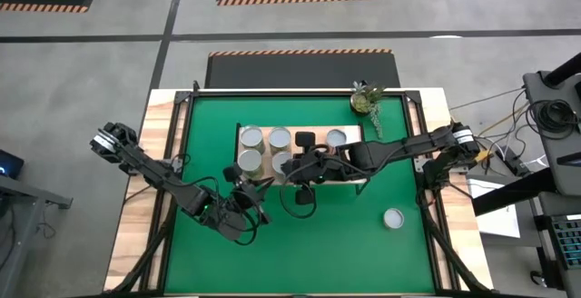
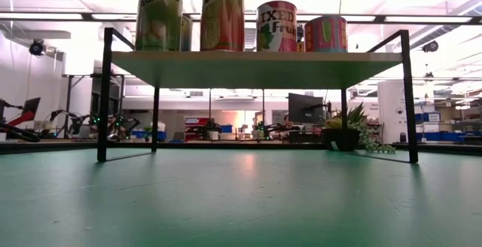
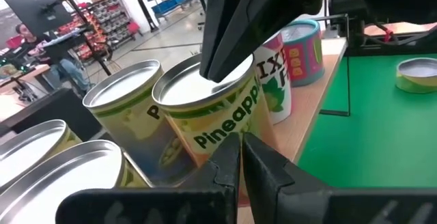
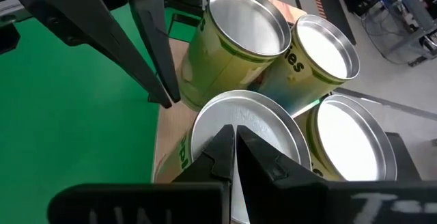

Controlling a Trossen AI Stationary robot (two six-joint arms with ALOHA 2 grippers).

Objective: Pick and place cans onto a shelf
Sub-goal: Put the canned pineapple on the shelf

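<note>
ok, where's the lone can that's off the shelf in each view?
High: lone can on the green mat, lower right of the shelf.
Low: not in it.
Left wrist: on the mat past the shelf's end.
Right wrist: not in it.
Shared landmark: the shelf.

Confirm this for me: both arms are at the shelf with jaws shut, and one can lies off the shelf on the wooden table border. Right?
Not quite. The stray can sits on the green mat, not the wooden border, as the high view shows. The rest holds: the left gripper and right gripper are at the shelf, jaws shut.

Potted plant [image 1: 365, 98] on green mat [image 1: 345, 234]
</note>
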